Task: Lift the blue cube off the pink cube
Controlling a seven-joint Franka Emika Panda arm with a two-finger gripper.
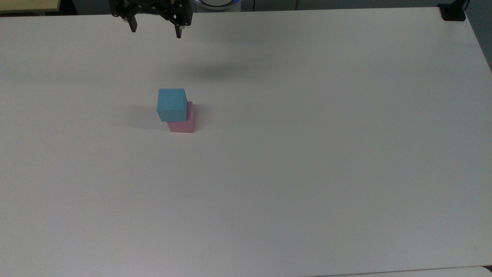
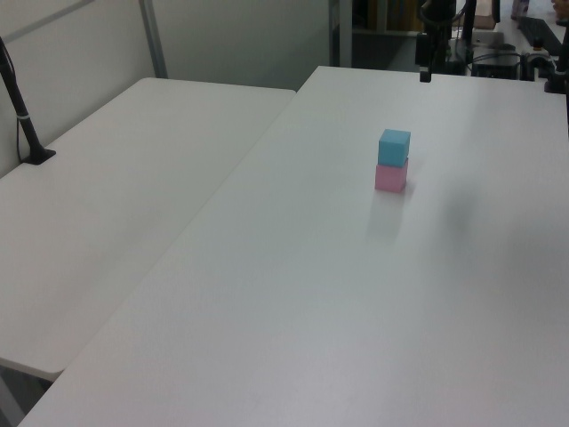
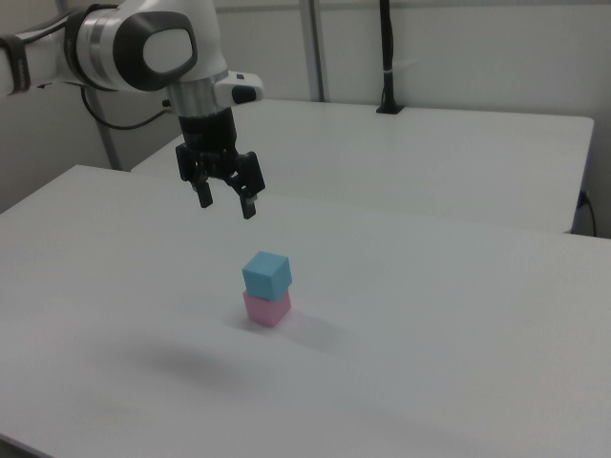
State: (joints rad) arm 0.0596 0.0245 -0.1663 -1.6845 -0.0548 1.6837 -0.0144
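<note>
Top view first: the blue cube [image 1: 171, 104] sits on the pink cube [image 1: 183, 122], still stacked, out on the open white bench [image 1: 307, 154], nearer its far edge than its near one and toward the top view's left of the middle. The upper block is not square on the lower one; it is shifted toward the far edge and the top view's left, so a strip of pink top face shows along the top view's right side, and a tiny dark dot marks the blue top face. The gripper [image 1: 155, 32] hangs in the air above the far edge of the bench, well apart from the stack, its two black fingers spread wide with nothing between them. Right view shows the gripper [image 3: 226, 202] pointing down from the white arm [image 3: 143, 48], high over the bench and to the right view's upper left of the blue cube [image 3: 266, 275], which rests on the pink cube [image 3: 266, 308]. Left view shows the blue cube [image 2: 394, 147] touching the pink cube [image 2: 390, 177] beneath it, with a second white table [image 2: 107, 196] just beside the bench on the left view's left.
</note>
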